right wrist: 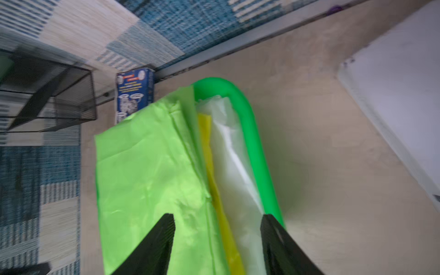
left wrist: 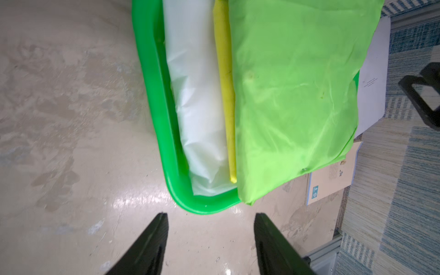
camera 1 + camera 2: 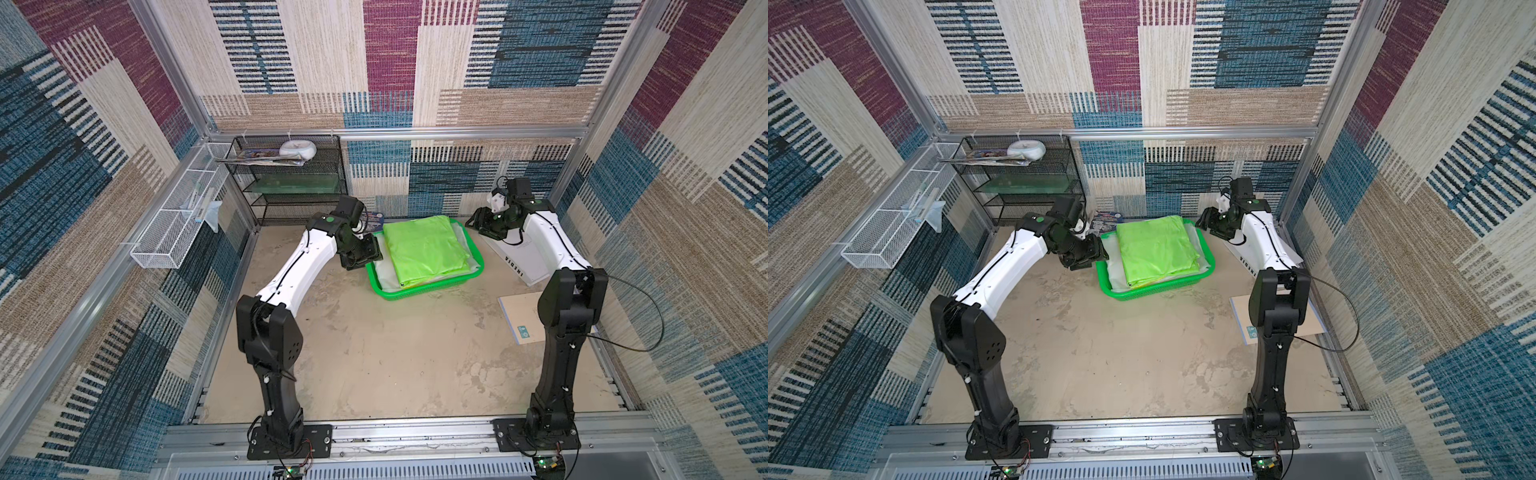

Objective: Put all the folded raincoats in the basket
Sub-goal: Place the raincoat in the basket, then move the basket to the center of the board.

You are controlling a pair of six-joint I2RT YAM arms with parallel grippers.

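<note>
the folded raincoat (image 3: 424, 249), lime green, lies on top of the stack in the basket (image 3: 415, 293), over a yellow fold (image 2: 226, 95) and a white sheet (image 2: 197, 95). one corner hangs past the basket's rim. its long axis seems to run along the basket's length. the left gripper (image 2: 210, 215) sits just outside one end of the basket, jaws apart and empty. the right gripper (image 1: 217, 216) hangs over the opposite end, also spread with nothing between its fingers. neither looks clearly nearer. the placing reads as done, so the coming move is likely a retreat. the basket's floor is hidden, and the right wrist view is blurred.
</note>
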